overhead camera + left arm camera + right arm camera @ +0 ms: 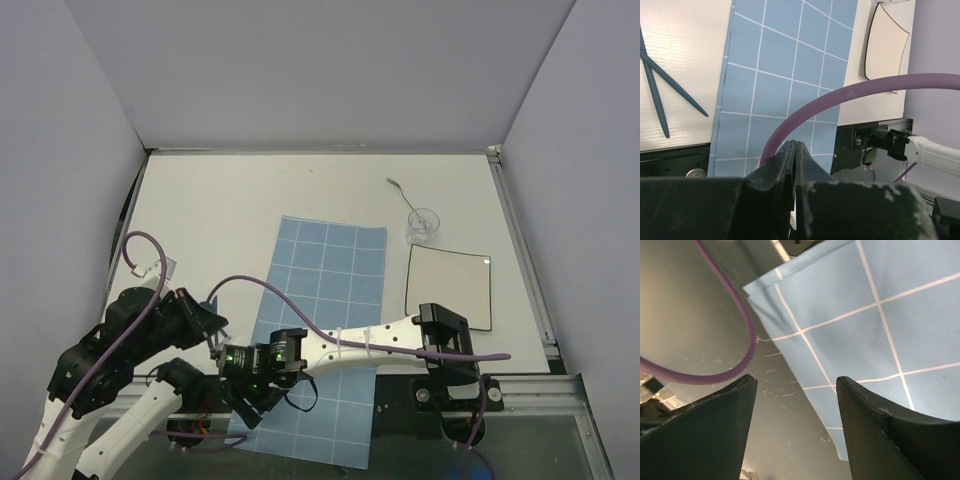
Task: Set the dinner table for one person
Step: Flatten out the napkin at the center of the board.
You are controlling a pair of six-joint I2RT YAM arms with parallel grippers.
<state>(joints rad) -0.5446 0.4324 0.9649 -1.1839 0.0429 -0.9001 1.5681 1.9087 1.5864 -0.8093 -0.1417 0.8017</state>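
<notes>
On the dinner table (230,200), at 1 o'clock of the blue mat (330,290), a clear glass (422,226) stands just past the square plate (448,287). A thin utensil (398,187) stands in it, leaning out at its 11 o'clock. The right gripper (795,385) reaches across over the mat's 7 o'clock corner, jaws wide and holding nothing, while the left gripper (795,146) sits folded back, jaws pressed together on nothing.

Purple cable (840,95) arched over the dinner table (690,30)
</notes>
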